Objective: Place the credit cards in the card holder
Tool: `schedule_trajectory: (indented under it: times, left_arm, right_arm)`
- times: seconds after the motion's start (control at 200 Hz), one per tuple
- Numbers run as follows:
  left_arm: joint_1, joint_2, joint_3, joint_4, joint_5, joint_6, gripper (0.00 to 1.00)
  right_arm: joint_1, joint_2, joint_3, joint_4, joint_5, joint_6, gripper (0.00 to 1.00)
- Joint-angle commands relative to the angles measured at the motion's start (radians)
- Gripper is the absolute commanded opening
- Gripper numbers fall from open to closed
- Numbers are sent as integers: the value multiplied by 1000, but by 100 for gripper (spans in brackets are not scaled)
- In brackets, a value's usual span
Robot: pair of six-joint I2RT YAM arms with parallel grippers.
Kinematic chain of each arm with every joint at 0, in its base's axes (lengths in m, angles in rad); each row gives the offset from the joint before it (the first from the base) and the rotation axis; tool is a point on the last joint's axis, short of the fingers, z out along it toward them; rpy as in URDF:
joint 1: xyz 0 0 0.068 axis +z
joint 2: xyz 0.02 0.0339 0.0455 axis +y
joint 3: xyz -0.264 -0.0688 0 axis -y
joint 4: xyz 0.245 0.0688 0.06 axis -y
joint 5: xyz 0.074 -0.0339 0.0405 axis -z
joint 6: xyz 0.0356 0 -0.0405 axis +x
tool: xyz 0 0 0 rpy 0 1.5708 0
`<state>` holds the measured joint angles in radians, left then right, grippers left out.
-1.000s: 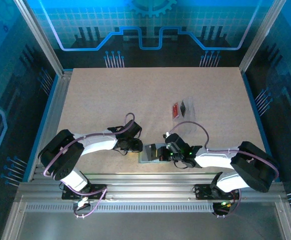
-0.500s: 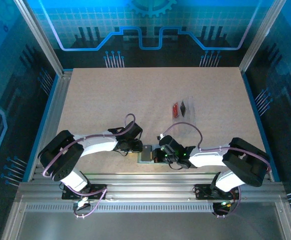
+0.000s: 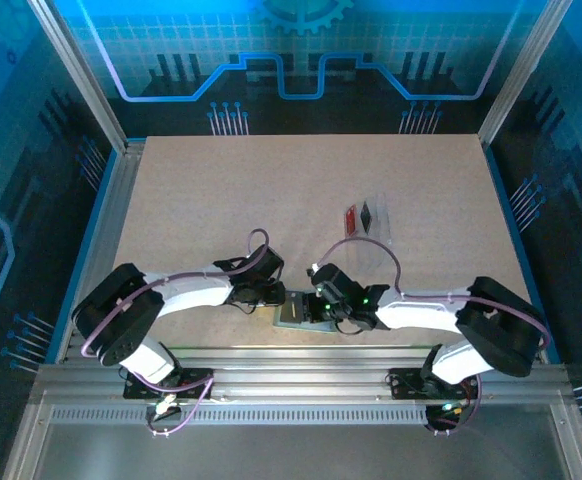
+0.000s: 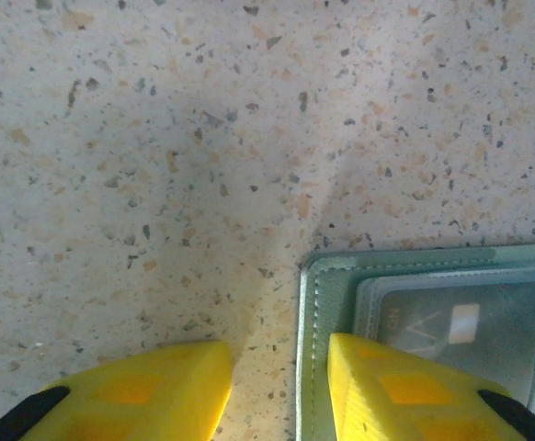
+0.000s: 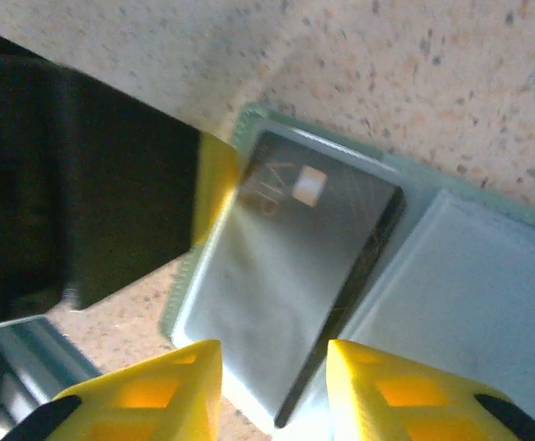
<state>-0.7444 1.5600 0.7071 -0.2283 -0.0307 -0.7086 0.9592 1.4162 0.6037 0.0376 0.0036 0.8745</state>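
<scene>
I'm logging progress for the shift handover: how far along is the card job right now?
Done: a dark card sits in the clear pocket of the card holder. In hand: nothing; the right gripper hangs open over that card, while the left gripper rests one finger on the holder's edge. Left: the red card and the dark card beside it, lying farther out on the table.

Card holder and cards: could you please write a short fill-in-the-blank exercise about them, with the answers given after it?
The card inside the card holder is ___ in colour. The red card lies ___ the card holder (inside or outside). The left hand and the right hand both have ___ fingers.
Missing words: black; outside; yellow.
</scene>
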Motion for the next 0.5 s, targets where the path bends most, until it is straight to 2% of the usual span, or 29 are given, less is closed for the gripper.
schedule_trajectory:
  times: [0.0, 0.145, 0.255, 0.295, 0.495]
  left_arm:
    - [-31, 72, -75, 55, 181, -27, 39]
    - [13, 19, -81, 49, 233, -12, 39]
    - [29, -16, -76, 30, 246, 10, 40]
    - [32, -22, -72, 23, 253, 17, 40]
    - [41, -28, -63, 9, 273, 40, 41]
  right_arm:
    - [-24, -69, 63, -281, 44, -75, 44]
    - [-44, -99, 125, -471, 97, -131, 48]
    - [-53, -44, 193, -551, 138, -173, 28]
    - [-53, -14, 216, -564, 150, -185, 25]
    - [-45, 129, 317, -604, 207, -204, 31]
